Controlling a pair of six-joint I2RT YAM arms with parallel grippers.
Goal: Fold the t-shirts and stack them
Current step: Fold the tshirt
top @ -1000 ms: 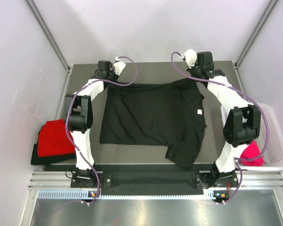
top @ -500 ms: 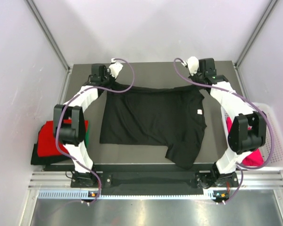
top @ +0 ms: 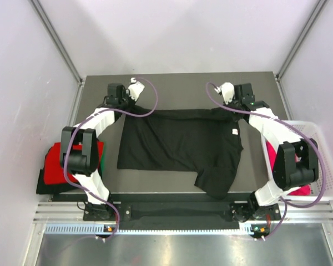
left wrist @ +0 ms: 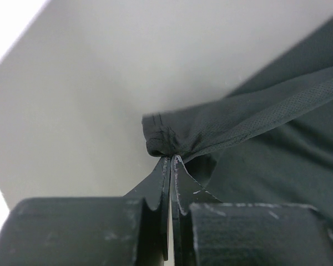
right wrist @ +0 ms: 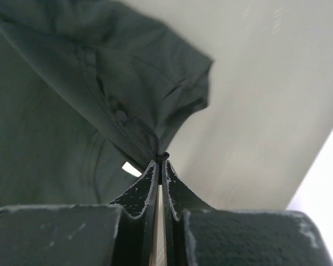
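A black t-shirt (top: 180, 144) lies spread across the middle of the table, its white neck label (top: 233, 131) toward the right. My left gripper (top: 125, 108) is shut on its far left corner, and the pinched cloth (left wrist: 172, 138) bunches at the fingertips. At the far right corner my right gripper (top: 232, 110) is shut on a fold of the same shirt (right wrist: 100, 83), just above the label (right wrist: 131, 169). A red t-shirt (top: 58, 160) lies folded at the left edge beside a sliver of green (top: 102, 160). A magenta-pink t-shirt (top: 273, 158) sits in the basket.
A white mesh basket (top: 322, 160) stands off the table's right side. The red shirt rests on a dark pile (top: 44, 185) beside the left arm's base. Metal frame posts (top: 55, 39) and pale walls close in the back and sides.
Both grippers have drawn the shirt's far edge slightly toward the near side, the right one also lowering its corner. The elbows of both arms have swung outward. Both grips are unchanged.
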